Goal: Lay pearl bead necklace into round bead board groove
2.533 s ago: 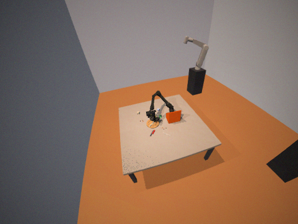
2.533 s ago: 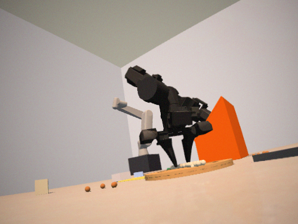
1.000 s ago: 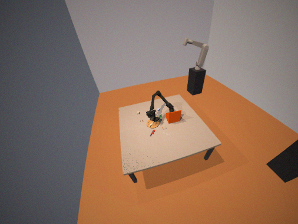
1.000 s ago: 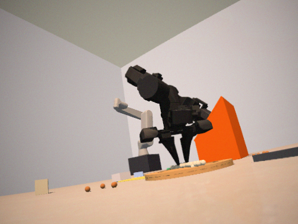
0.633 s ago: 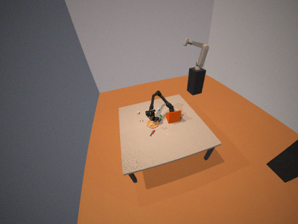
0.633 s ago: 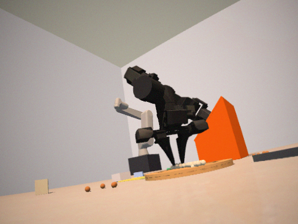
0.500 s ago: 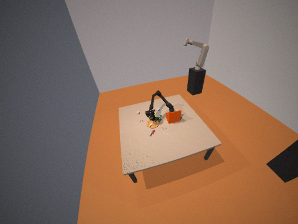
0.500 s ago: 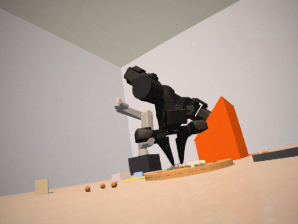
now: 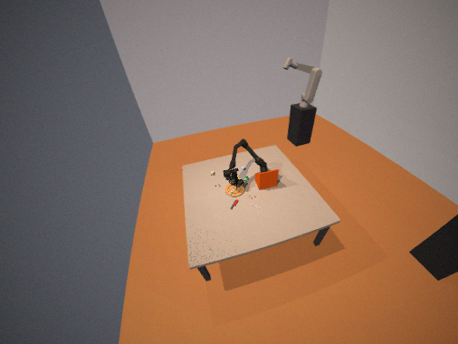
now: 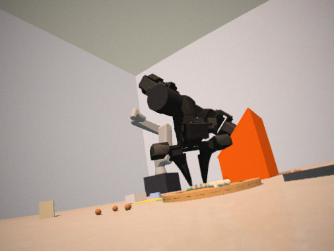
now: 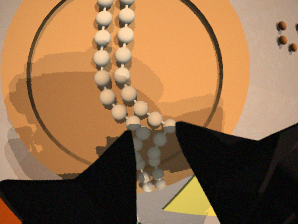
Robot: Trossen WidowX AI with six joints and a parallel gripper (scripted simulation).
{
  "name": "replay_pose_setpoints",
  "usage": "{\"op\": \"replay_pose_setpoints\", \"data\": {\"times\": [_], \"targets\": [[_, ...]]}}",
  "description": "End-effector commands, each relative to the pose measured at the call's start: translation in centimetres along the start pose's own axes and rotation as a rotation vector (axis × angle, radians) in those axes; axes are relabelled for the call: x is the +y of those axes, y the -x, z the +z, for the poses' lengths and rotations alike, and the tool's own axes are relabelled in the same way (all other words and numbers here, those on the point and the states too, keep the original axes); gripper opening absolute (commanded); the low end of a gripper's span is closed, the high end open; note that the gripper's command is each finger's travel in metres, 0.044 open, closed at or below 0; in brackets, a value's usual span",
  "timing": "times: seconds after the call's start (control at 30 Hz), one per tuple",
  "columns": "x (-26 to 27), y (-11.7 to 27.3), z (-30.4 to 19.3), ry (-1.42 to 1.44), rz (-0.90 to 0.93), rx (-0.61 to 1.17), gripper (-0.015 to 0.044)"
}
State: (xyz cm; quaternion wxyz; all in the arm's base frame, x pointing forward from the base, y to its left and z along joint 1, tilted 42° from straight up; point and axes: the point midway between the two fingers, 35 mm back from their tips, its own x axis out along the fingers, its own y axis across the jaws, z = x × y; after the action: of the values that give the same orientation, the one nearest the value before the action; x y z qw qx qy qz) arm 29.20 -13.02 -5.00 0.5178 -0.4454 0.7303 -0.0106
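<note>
Wrist view: the far run of the pearl necklace [image 11: 126,35] is cut off by the top edge. Top and left rim of the bead board [image 11: 235,70] also cropped at the upper edge. Gripper fingers hide part of the groove at lower center; both run out of frame at the bottom. Orange patch, lower left corner: mostly cropped, can't ID. Top view: necklace on the board [image 9: 228,193] too small to trace bead by bead; black block [image 9: 441,251] cut by the right edge. Exterior view: dark bar [image 10: 308,173] cropped at right; groove not readable at this low angle.
</note>
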Motion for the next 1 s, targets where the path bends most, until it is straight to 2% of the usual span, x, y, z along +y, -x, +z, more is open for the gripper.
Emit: {"op": "replay_pose_setpoints", "data": {"times": [0.0,0.23,0.97], "targets": [[0.02,0.0,-0.02,0.0,0.001,0.001,0.0263],[0.04,0.04,-0.06,0.002,0.001,0.003,0.044],[0.04,0.1,-0.06,0.001,0.001,0.004,0.044]]}}
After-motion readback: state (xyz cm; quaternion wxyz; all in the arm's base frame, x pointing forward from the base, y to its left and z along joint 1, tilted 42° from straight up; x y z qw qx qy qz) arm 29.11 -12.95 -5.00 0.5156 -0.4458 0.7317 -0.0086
